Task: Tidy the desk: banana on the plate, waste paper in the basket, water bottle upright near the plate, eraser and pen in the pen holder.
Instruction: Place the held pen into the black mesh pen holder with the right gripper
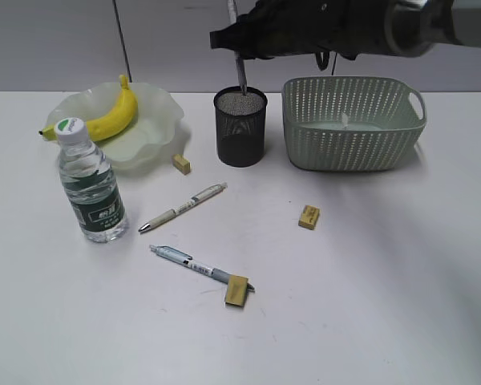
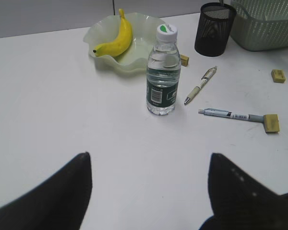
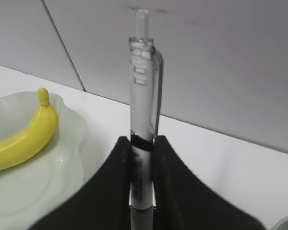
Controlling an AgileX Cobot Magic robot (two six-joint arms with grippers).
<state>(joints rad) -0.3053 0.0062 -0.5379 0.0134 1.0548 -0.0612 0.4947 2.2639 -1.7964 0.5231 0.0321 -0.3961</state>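
The right arm reaches in from the upper right of the exterior frame to the upper middle. Its gripper has 2 black fingers pinched on a clear pen, held upright. The left gripper hangs with fingers spread wide, at the bottom of its frame.

Yellow banana, pale green plate, black mesh pen holder, sage-green perforated basket.
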